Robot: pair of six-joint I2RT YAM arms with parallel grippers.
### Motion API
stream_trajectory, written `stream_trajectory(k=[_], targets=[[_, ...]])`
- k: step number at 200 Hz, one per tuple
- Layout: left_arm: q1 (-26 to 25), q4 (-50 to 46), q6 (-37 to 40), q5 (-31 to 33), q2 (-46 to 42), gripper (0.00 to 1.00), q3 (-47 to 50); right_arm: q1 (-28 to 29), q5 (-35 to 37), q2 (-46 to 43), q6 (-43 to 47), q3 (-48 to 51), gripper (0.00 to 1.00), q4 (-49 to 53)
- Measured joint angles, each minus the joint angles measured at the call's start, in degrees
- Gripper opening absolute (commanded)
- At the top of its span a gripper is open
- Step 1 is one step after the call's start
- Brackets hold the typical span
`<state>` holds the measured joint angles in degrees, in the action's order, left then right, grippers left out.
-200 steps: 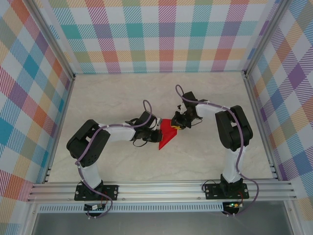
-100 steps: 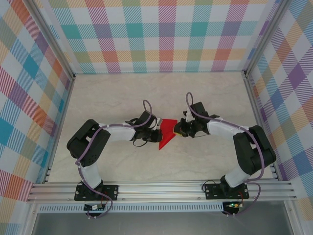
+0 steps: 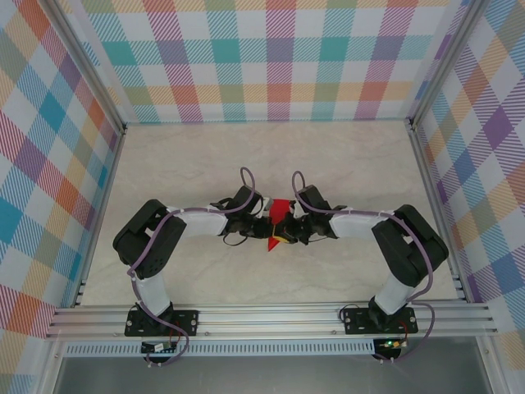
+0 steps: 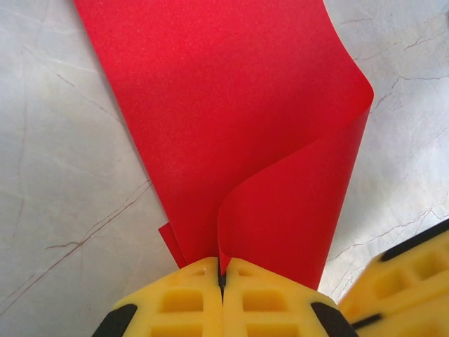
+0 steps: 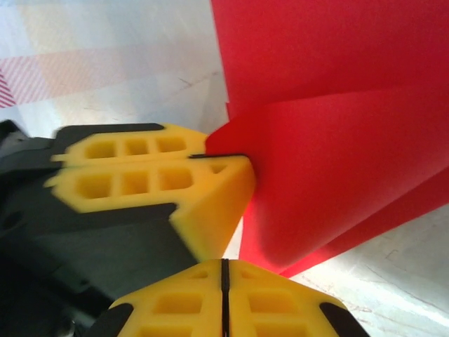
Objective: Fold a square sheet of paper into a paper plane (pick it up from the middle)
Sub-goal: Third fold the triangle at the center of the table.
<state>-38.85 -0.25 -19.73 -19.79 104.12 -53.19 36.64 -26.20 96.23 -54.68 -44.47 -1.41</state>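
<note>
One edge of the curled red paper (image 4: 231,126) is pinched in the jaws of the left gripper (image 4: 221,274) at bottom centre; the right gripper (image 5: 222,272) is held with jaws pressed together, paper just above.

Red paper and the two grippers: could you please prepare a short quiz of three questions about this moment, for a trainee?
1. True or false: the left gripper is open and clear of the red paper.
2. In the left wrist view, the paper is: A) lying flat; B) curled, with one layer bending over; C) crumpled into a ball.
3. Fill in: in the top view, the paper sits ___ the left gripper and the right gripper.
Key: 1 false, it is shut on the paper; 2 B; 3 between.
</note>
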Motion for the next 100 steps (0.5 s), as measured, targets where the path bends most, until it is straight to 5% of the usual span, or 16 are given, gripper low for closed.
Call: stream_trajectory(k=[100], targets=[[0.1,0.3,0.0,-0.8,0.4,0.00,-0.3,2.6,1.5,-0.5,-5.1,5.4,0.08,-6.7]])
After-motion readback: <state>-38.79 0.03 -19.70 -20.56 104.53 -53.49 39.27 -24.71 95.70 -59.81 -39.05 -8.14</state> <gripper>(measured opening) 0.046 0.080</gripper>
